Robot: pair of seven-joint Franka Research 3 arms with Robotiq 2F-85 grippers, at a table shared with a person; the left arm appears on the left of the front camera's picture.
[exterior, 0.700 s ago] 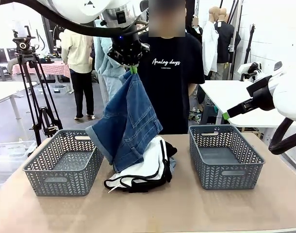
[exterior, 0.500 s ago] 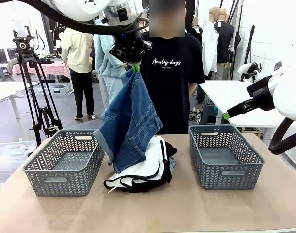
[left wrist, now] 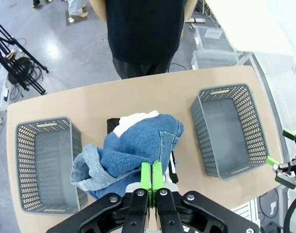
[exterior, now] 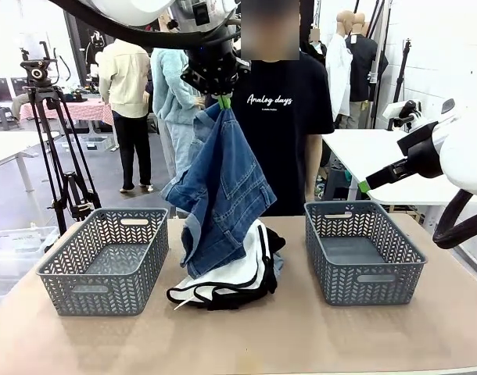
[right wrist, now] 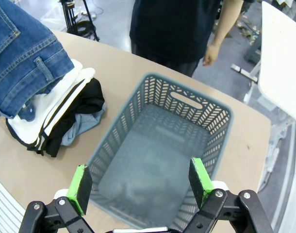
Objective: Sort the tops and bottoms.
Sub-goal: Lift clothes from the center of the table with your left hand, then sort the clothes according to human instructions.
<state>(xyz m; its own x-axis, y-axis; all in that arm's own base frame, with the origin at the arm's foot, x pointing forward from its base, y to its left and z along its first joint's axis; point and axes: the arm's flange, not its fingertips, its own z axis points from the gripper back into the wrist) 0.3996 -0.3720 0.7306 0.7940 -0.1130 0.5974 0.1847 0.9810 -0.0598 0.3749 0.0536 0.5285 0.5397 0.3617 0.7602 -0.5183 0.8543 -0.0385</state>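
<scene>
My left gripper (exterior: 223, 100) is shut on the dark blue denim bottoms (exterior: 223, 187), which hang high over the middle of the table with the lower part still draped on the pile. In the left wrist view the shut green pads (left wrist: 151, 177) pinch the denim (left wrist: 133, 150). Below lies a white top with black trim (exterior: 231, 277), with a black top (right wrist: 85, 104) and a bit of pale blue denim (right wrist: 77, 131) under it. My right gripper (right wrist: 140, 182) hangs open and empty over the right basket (right wrist: 116, 126); in the front view it (exterior: 364, 186) is at the right.
Two empty grey baskets stand on the table, one left (exterior: 98, 289) and one right (exterior: 364, 285) of the pile. A person in a black printed T-shirt (exterior: 277, 117) stands at the far edge. A tripod (exterior: 59, 148) stands off the table at left.
My left gripper has risen and shifted slightly right, lifting the dark denim higher. The right arm has not moved.
</scene>
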